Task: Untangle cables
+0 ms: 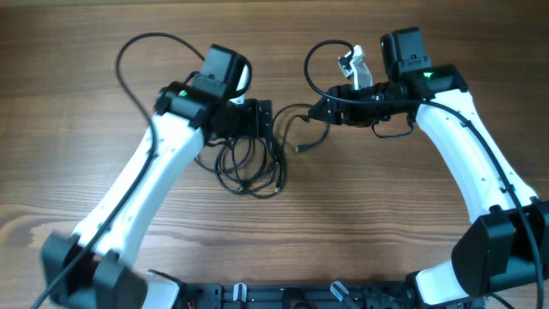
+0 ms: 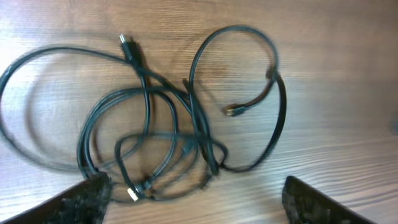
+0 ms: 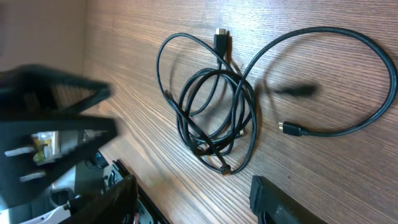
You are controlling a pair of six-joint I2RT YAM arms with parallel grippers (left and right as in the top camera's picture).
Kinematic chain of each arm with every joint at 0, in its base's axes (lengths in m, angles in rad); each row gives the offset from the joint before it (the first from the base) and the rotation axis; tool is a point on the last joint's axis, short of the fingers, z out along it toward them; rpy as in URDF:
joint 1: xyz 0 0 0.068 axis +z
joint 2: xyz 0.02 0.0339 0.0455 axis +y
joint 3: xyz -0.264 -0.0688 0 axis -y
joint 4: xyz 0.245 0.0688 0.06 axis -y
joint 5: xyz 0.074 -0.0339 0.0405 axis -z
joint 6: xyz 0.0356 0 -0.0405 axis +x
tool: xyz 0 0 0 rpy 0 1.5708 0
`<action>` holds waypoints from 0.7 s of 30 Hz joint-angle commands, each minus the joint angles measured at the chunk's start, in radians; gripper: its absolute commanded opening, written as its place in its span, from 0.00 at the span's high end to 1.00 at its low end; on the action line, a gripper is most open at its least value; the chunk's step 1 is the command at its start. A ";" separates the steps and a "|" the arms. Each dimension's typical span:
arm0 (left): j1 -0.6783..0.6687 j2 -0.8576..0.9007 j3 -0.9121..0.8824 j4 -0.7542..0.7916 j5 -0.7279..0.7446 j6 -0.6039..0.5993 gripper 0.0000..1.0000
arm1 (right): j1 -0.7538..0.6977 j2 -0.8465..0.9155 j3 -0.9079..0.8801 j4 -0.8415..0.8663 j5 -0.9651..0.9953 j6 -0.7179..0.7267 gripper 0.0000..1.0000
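Black cables (image 2: 198,134) tangled on wood table (image 1: 360,215) | L hand (image 2: 193,202) wide, at heap | R hand (image 3: 193,199) wide, near heap

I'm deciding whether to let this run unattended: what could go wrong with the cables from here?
The open left gripper hangs over the cables where several strands cross; closing there could pinch more than one and drag the whole bundle. The right gripper sits close by, so the two might collide.
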 commanded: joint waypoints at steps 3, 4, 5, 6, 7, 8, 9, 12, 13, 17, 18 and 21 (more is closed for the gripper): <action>-0.013 -0.031 -0.061 -0.053 -0.024 -0.260 0.37 | -0.002 -0.017 0.022 -0.001 0.014 -0.021 0.39; -0.021 -0.031 -0.102 -0.027 -0.023 -0.295 0.42 | -0.002 -0.017 0.022 -0.001 0.014 -0.021 0.38; -0.030 -0.031 -0.142 0.002 -0.023 -0.333 0.48 | -0.002 -0.017 0.022 -0.001 0.014 -0.021 0.37; -0.037 -0.031 -0.174 0.034 -0.018 -0.358 0.50 | -0.002 -0.017 0.022 -0.002 0.014 -0.021 0.37; -0.047 -0.031 -0.207 0.081 -0.005 -0.369 0.51 | -0.002 -0.017 0.022 -0.001 0.014 -0.021 0.37; -0.063 -0.030 -0.245 0.153 0.016 -0.369 0.51 | -0.002 -0.017 0.022 -0.001 0.014 -0.020 0.37; -0.080 -0.030 -0.274 0.223 0.026 -0.368 0.50 | -0.002 -0.017 0.022 -0.001 0.015 -0.020 0.36; -0.122 -0.029 -0.311 0.333 0.009 -0.367 0.49 | -0.002 -0.017 0.022 -0.005 0.035 -0.018 0.36; -0.134 -0.029 -0.317 0.354 -0.007 -0.366 0.48 | -0.002 -0.017 0.022 -0.007 0.040 -0.018 0.35; -0.178 -0.020 -0.330 0.390 -0.083 -0.363 0.46 | -0.002 -0.017 0.022 -0.013 0.058 -0.017 0.34; -0.185 -0.009 -0.331 0.396 -0.095 -0.347 0.46 | -0.002 -0.017 0.022 -0.013 0.058 -0.017 0.34; -0.203 0.049 -0.330 0.438 -0.099 -0.285 0.47 | -0.002 -0.017 0.022 -0.013 0.058 -0.017 0.34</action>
